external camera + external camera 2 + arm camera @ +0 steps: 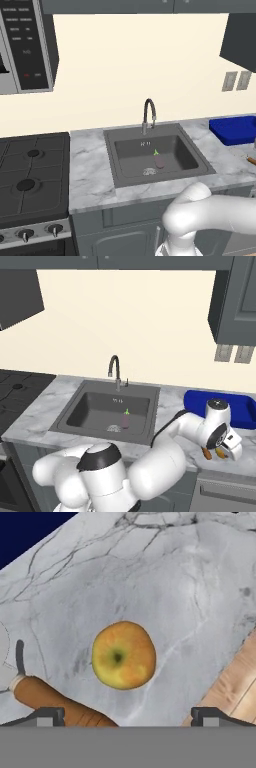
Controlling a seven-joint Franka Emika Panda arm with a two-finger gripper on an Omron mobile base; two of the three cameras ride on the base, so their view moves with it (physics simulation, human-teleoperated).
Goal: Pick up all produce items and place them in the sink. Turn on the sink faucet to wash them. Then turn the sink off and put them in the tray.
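Fruit: we saw the yellow fruit point(123, 655) lying on the marble tabletop point(190, 577), stem dimple facing up toward the camera, centred between the two fingertips and clear of both.
Eggplant: the eggplant point(159, 160) already lay in the sink point(125, 176), just beside the drain, green stem pointing toward the faucet point(148, 114).
Hand: our hand point(128, 716) hovered over the fruit with jaws fully apart and nothing held; in the right base view it hung low at the tabletop's front edge, in front of the tray point(246, 417).
Step in hand: we judged this to be the approach to the second produce item, one being in the basin.
Neighbours: a brown handled tool point(55, 702) lay near the fruit, by one fingertip, and the wooden floor point(237, 687) showed near the other.
Doing it well: we reckoned the descent should stay straight over the fruit's middle, so the fingers straddle its widest part.
Risk: we judged a round fruit might roll if one finger touched first, and the tool could foul that side's finger.
Tray: the blue tray sat well apart from the sink, on the far side of the fruit.
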